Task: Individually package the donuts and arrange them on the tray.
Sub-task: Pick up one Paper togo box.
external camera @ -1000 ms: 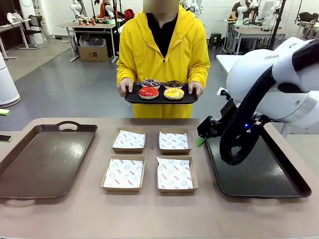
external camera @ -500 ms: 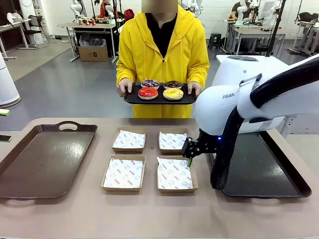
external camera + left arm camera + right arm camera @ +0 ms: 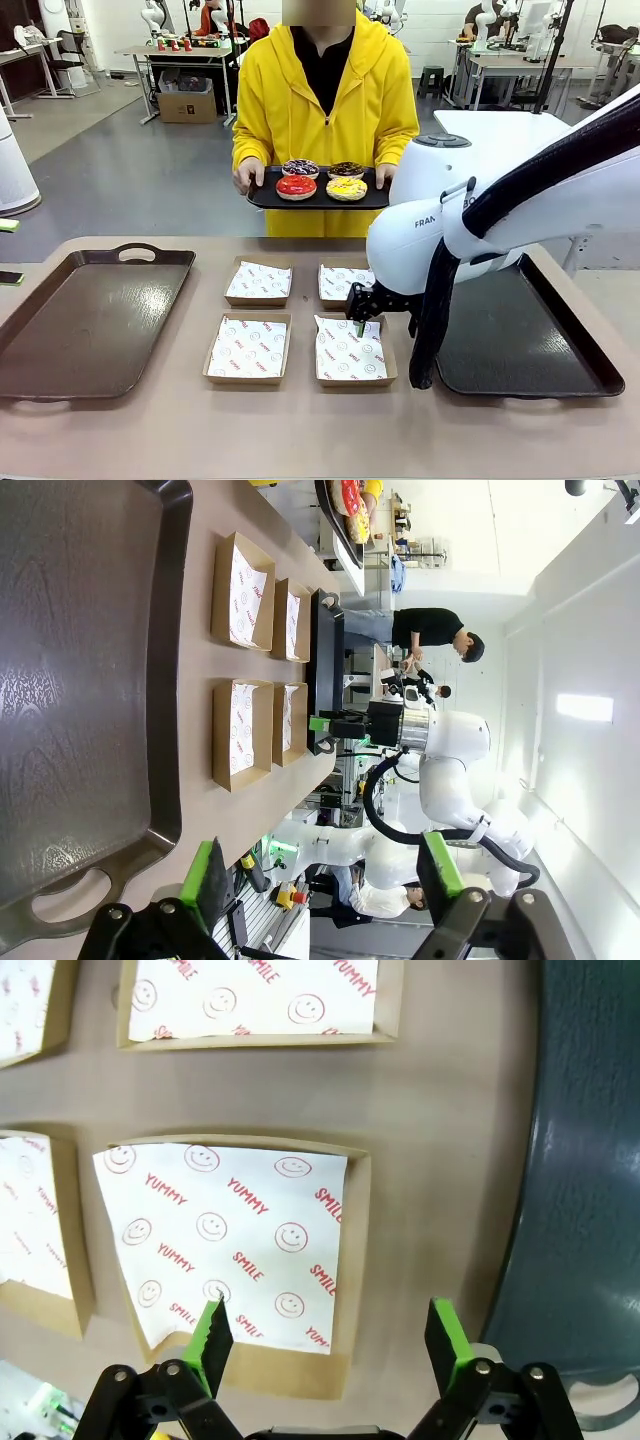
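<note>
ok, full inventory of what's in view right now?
donuts: 4, red, yellow, chocolate, purple; on the black tray
black tray: 1, held by the person across the table
boxes: 4, brown with printed white paper; two-by-two, table centre
left tray: 1, brown; table left
right tray: 1, dark; table right
person's hands: 2, on the black tray's ends
left pincer: open, by the left tray's handle
right pincer: open, above the near-right box
</note>
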`<control>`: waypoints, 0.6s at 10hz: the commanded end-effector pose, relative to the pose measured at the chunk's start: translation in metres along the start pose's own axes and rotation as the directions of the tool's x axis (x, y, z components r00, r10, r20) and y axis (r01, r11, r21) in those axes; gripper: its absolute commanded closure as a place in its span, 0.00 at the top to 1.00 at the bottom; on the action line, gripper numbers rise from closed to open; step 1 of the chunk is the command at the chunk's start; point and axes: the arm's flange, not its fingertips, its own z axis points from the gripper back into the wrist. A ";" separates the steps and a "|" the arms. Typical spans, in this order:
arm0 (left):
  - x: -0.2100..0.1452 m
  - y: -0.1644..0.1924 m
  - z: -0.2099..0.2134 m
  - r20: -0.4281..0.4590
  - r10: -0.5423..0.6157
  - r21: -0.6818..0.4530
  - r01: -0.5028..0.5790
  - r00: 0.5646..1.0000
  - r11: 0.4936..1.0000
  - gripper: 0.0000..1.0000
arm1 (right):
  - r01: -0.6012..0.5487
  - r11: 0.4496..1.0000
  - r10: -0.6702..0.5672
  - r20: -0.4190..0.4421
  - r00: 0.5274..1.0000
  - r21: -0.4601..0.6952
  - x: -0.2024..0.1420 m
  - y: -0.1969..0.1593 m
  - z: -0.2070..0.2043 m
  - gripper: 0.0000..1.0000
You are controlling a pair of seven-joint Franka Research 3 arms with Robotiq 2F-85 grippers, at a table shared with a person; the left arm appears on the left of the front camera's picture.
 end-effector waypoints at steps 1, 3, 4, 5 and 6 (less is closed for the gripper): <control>0.000 -0.001 0.001 0.002 -0.008 -0.012 0.008 1.000 1.000 1.00 | 0.023 0.999 -0.022 0.006 1.000 -0.033 0.005 0.007 -0.009 1.00; 0.000 -0.001 0.001 0.002 -0.008 -0.012 0.008 1.000 1.000 1.00 | 0.013 0.999 -0.013 -0.015 1.000 -0.041 0.005 0.009 -0.019 1.00; 0.000 -0.001 0.001 0.002 -0.008 -0.012 0.008 1.000 1.000 1.00 | 0.013 0.999 -0.014 -0.019 1.000 -0.042 0.005 0.009 -0.022 1.00; 0.000 -0.001 0.001 0.002 -0.008 -0.012 0.008 1.000 1.000 1.00 | 0.017 0.999 -0.018 -0.020 1.000 -0.041 0.005 0.008 -0.023 1.00; 0.000 -0.001 0.001 0.002 -0.008 -0.012 0.008 1.000 1.000 1.00 | 0.026 0.999 -0.027 -0.019 0.999 -0.041 0.005 0.007 -0.025 1.00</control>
